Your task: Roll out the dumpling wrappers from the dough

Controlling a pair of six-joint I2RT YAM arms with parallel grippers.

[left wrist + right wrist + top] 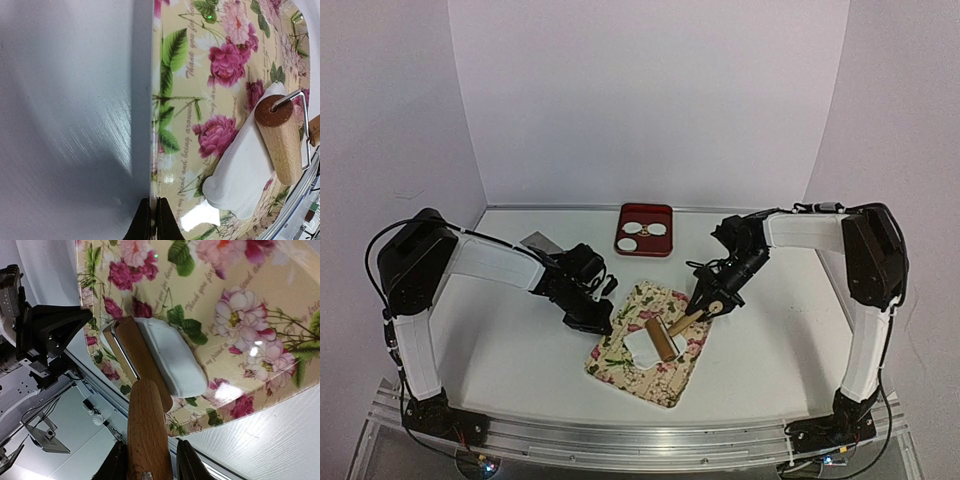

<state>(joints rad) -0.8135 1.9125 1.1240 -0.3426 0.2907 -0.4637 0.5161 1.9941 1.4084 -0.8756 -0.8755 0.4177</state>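
At the top middle of the overhead view, a red tray point(646, 252) holds at least two finished wrappers point(632, 228), so part of the job looks done. Lower down, near the centre, the dough point(640, 346) lies on the flowered mat point(655, 380) as a wide, flat sheet, already fairly thin. The right pincer point(148, 467) grasps the wooden handle of the rolling pin point(661, 338), whose roller rests on the dough. The left pincer point(150, 222) is clenched tight at the mat's left edge; I cannot tell whether it pinches the mat. To my eye, much of this rolling is done.
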